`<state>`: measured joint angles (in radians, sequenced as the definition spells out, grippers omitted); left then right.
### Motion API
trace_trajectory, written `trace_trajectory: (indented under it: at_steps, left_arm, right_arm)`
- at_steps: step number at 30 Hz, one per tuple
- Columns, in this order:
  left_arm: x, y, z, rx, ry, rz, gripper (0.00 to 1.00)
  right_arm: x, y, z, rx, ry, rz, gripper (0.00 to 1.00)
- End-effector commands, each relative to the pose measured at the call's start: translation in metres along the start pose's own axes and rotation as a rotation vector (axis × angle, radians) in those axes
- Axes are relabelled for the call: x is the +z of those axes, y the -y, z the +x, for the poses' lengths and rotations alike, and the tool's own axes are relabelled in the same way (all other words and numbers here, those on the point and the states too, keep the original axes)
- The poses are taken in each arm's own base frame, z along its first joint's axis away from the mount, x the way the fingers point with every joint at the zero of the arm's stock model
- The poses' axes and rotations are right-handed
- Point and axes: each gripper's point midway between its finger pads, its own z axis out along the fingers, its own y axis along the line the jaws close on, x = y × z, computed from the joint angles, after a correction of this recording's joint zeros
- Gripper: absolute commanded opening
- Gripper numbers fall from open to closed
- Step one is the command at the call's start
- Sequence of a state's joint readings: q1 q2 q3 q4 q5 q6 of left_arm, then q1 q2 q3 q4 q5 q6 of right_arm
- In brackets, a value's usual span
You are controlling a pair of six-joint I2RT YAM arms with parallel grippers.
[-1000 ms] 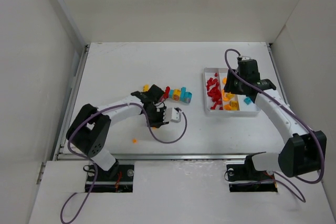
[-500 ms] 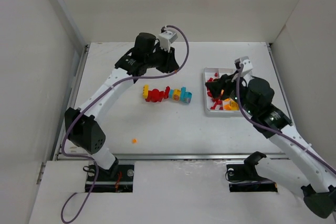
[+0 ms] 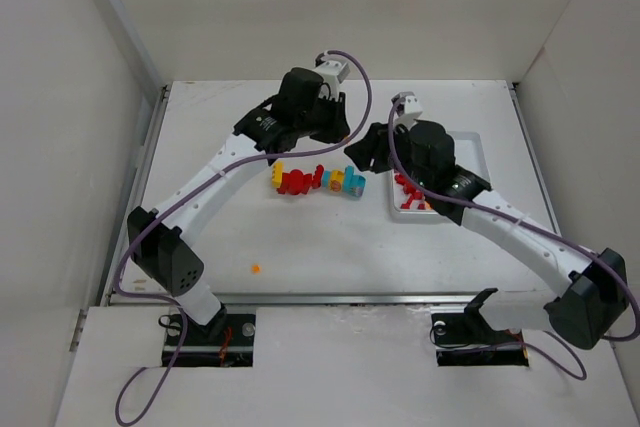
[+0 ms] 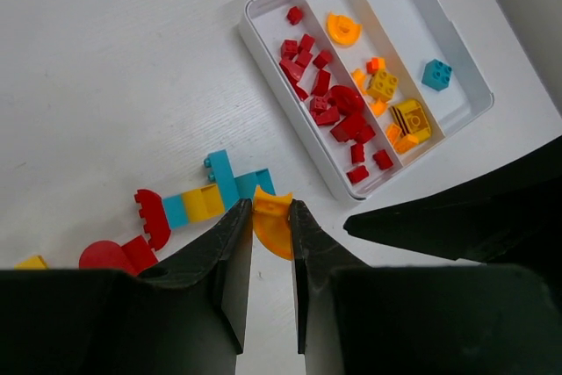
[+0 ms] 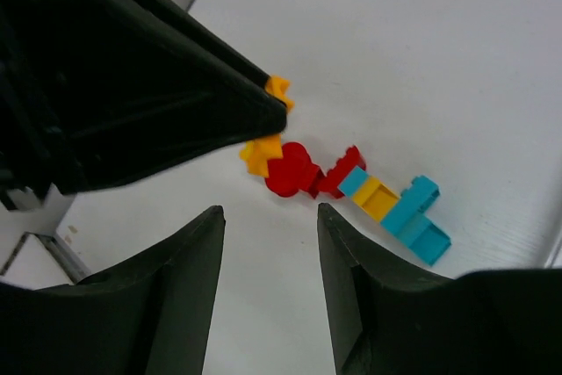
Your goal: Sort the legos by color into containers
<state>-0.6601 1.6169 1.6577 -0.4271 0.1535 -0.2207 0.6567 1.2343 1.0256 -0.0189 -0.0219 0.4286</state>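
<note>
My left gripper [image 4: 270, 208] is shut on an orange lego [image 4: 272, 224] and holds it above the table, near the cyan end of a joined row of red, yellow and cyan legos [image 4: 189, 212]. The white tray [image 4: 263, 41] holds red legos [image 4: 320, 98] in its left compartment, orange ones [image 4: 386, 94] in the middle and one cyan brick [image 4: 436, 74] in the right. My right gripper [image 5: 270, 212] is open and empty above the table beside the row [image 5: 364, 186]. From above, both grippers [image 3: 325, 132] [image 3: 362, 155] hover by the row [image 3: 318, 181].
A tiny orange piece [image 3: 256, 268] lies alone near the front left. My right arm covers most of the tray [image 3: 472, 147] from above. White walls enclose the table on the left, back and right. The two arms are close together over the middle.
My left arm has moved right and farther away, to just behind the row. My right arm has swung left from the tray toward the row, so its gripper now faces the left gripper.
</note>
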Motion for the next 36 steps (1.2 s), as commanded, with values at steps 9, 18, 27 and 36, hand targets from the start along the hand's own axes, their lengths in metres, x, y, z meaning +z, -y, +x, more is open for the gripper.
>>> trace_trajectory:
  at_steps: [9,18,27,36]
  left_arm:
    - [-0.013,-0.001,-0.014,-0.029,0.047,-0.045,0.00]
    - [-0.018,0.003,-0.020,-0.036,0.062,-0.030,0.00]
    - [-0.020,0.006,-0.018,-0.036,0.056,-0.013,0.00]
    - [-0.018,0.007,-0.009,-0.037,0.030,0.003,0.00]
  right_arm:
    - [0.010,-0.040,-0.051,0.076,0.146,-0.137,0.52]
    - [0.027,-0.039,-0.052,0.106,0.136,-0.122,0.42]
    - [0.041,-0.031,-0.046,0.119,0.123,-0.086,0.29]
    - [0.045,-0.034,-0.058,0.119,0.148,-0.082,0.33]
